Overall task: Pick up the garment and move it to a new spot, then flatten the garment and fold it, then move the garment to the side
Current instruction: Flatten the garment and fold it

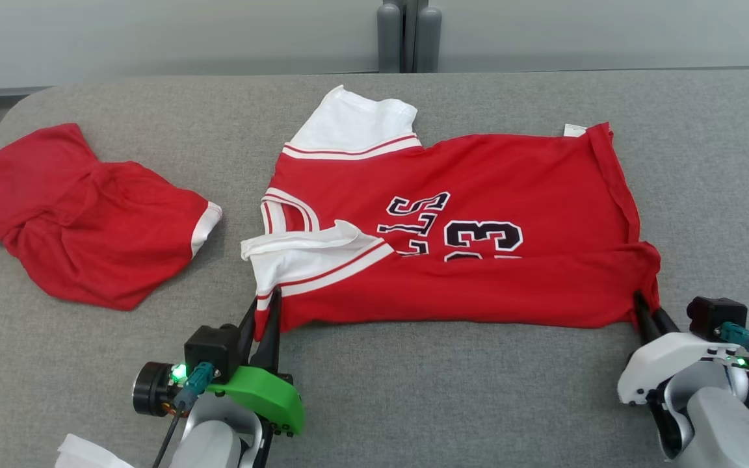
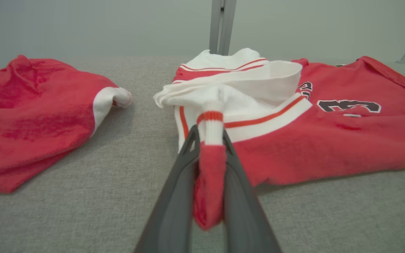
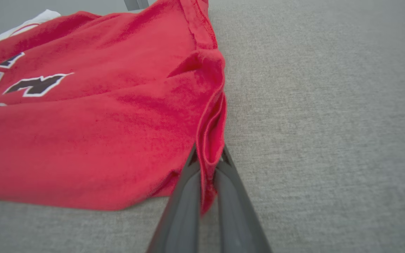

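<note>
jersey (image 1: 511, 286) near corners tight between left jaws and right jaws

Grey table (image 1: 413, 403) with red jersey (image 1: 511, 175) and shorts (image 1: 88, 227)

A fold of the jersey (image 1: 530, 182) hides the lower half of its lettering; the number is perhaps 23.

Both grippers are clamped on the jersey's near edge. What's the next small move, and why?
Probably draw both grippers back toward the near side and lower the edge onto the table, then let go. The left gripper is shut on the jersey at its white-trimmed sleeve, the right gripper on the red hem corner, and the near part lies folded over the number.
</note>
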